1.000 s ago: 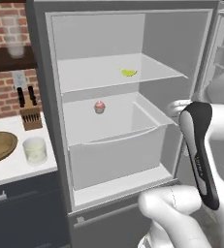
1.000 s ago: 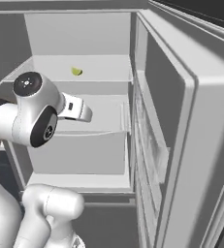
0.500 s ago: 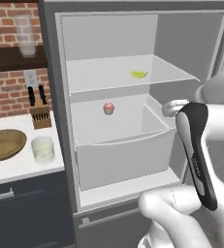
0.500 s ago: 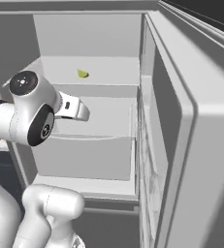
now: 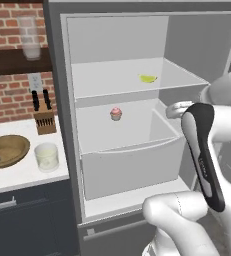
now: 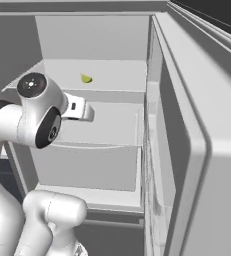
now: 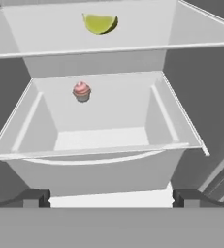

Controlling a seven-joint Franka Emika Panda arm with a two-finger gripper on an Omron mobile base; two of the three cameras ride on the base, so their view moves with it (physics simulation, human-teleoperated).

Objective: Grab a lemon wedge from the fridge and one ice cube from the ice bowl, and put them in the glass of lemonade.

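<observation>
The lemon wedge [image 7: 100, 23] lies on the upper shelf [image 5: 137, 82] of the open fridge [image 5: 57, 100], a small pale yellow-green slice with its curved back down and its long axis running across my hand view; in the left base view the wedge [image 5: 148, 78] sits toward the right half of that shelf, and in the right base view [image 6: 86, 78] it lies beyond my wrist, deeper in; from my gripper [image 7: 111, 197] it is up and a little to the left, well apart, with nothing between us but the shelf's front edge; so I judge the coming reach must rise above that edge and go forward; below the shelf a pink-topped cupcake [image 7: 82, 91] stands at the back over the drawer [image 7: 104, 140], ahead of me and to the left, and it is not what I want; my two finger tips [image 7: 36, 198] stand wide apart at the bottom corners of the hand view, holding nothing; off to the left, on the counter [image 5: 22, 172], the ice bowl [image 5: 6, 150] and the glass of lemonade [image 5: 47, 156] stand near each other, well apart from my hand.
</observation>
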